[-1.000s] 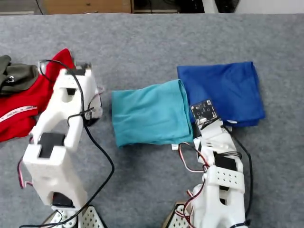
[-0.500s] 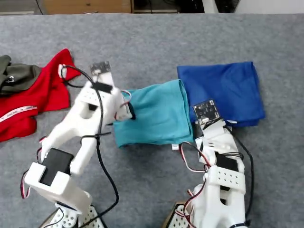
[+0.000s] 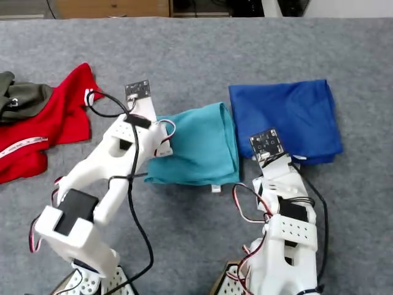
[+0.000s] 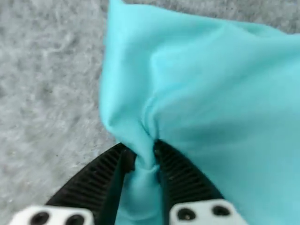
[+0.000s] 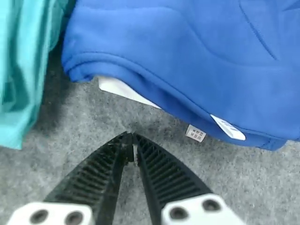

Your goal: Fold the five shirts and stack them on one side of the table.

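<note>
Right pincer (image 5: pixel 132 140): clenched on nothing above bare worktop (image 5: pixel 70 122), just short of the folded blue shirt (image 5: pixel 187 56). Left pincer (image 4: pixel 143 157): clamped on a bunched edge of the teal shirt (image 4: pixel 211 93), which lay mid-worktop just beside the blue one; a low, even carry seemed best, lest the thin pinch slip. Red shirt (image 3: pixel 49 129) and olive garment (image 3: pixel 18 98), farther off at the left side, were cut off, their extent unclear.

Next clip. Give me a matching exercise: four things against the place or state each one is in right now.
Things:
1 teal shirt
2 blue shirt
3 red shirt
4 right gripper

States:
A shut, empty, over the grey table
B unfolded beside an olive garment
C pinched by the left gripper
D folded flat beside the teal one

Pairs: 1-C; 2-D; 3-B; 4-A
</note>
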`<state>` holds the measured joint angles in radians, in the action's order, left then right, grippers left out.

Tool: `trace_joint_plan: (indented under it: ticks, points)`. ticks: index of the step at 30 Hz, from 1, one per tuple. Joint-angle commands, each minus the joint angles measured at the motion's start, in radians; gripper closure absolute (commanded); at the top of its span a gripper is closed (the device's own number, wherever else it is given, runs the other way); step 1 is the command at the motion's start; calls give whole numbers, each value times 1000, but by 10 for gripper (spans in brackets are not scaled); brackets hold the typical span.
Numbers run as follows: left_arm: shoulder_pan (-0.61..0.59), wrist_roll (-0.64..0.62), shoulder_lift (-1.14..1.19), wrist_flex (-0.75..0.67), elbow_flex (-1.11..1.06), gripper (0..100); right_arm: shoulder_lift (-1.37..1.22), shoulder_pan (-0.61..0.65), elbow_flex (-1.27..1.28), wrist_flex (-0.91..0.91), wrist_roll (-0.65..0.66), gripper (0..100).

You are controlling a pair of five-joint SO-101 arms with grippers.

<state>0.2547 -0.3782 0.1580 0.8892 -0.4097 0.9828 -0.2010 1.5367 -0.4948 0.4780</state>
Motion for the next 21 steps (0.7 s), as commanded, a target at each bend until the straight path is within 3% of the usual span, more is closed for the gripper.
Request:
trace_joint_plan:
  ticks: [1,8,13,18,21]
  points:
    - [-17,49,36,103,87,982,18,-18,-4,20,-11,997]
    - [-249,203,39,258,206,983,19,-16,-5,18,-11,997]
    - [-402,325,39,292,199,983,21,38,-10,25,-3,997]
    - [-384,334,39,302,190,974,21,153,-124,-78,-11,990]
    - [-338,284,36,351,215,857,19,231,-262,-259,-38,937]
